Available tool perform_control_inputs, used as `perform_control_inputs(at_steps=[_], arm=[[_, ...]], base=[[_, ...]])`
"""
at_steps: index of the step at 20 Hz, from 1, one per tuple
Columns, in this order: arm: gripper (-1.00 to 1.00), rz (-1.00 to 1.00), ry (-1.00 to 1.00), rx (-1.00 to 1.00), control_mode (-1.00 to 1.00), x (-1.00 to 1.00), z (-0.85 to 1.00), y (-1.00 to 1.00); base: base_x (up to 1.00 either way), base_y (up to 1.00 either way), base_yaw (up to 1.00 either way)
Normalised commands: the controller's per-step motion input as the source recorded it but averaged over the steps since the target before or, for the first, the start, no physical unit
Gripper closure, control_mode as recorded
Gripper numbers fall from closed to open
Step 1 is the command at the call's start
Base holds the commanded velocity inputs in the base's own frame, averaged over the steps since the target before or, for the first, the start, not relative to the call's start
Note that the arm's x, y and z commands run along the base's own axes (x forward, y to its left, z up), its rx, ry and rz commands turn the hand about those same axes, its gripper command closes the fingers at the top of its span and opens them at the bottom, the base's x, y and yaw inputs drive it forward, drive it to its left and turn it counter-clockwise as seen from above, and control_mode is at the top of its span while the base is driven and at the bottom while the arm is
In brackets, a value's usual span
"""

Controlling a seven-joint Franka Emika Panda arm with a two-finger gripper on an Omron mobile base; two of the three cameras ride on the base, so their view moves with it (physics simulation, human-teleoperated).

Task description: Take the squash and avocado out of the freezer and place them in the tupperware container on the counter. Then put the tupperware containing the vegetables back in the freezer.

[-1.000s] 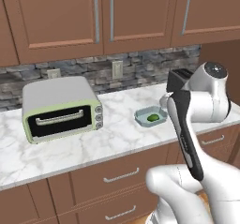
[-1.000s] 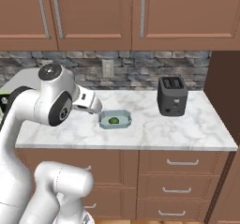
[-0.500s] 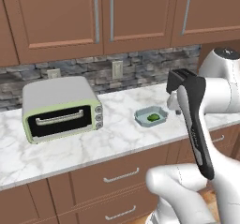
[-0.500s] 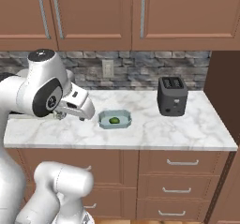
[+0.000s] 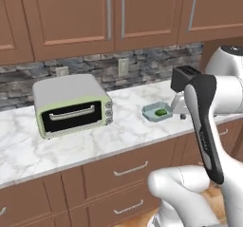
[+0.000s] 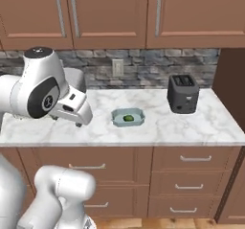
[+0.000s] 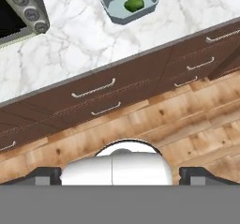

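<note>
The small rounded dark-green avocado (image 5: 162, 111) lies inside the shallow pale blue-grey rectangular tupperware container (image 5: 150, 115), which rests on the white marble counter with grey veining (image 5: 118, 131), between the green-trimmed grey toaster oven (image 5: 72, 104) and the dark two-slot toaster (image 6: 182, 93). Brown wooden drawers with metal handles (image 6: 191, 170) sit under the counter, a grey stone backsplash (image 6: 158, 65) and brown wall cabinets (image 5: 71, 17) behind and above it. In the hand view the two-finger gripper (image 7: 120, 175) hangs over the wooden floor (image 7: 187, 120) in front of the drawers, its dark fingertips (image 7: 44, 174) spread fully apart and holding nothing.
</note>
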Motion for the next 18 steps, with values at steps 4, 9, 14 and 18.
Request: perform_control_inputs(at_steps=[4, 9, 14, 18], arm=[[-1.0, 0.0, 0.0, 0.0, 1.0, 0.0, 0.0, 0.0], [-1.0, 0.0, 0.0, 0.0, 1.0, 0.0, 0.0, 0.0], [-1.0, 0.0, 0.0, 0.0, 1.0, 0.0, 0.0, 0.0], [-1.0, 0.0, 0.0, 0.0, 1.0, 0.0, 0.0, 0.0]], base=[[-0.69, 0.67, -0.62], [-0.7, 0.33, -0.76], [-0.95, 0.24, -0.76], [-1.0, 0.24, -0.73]])
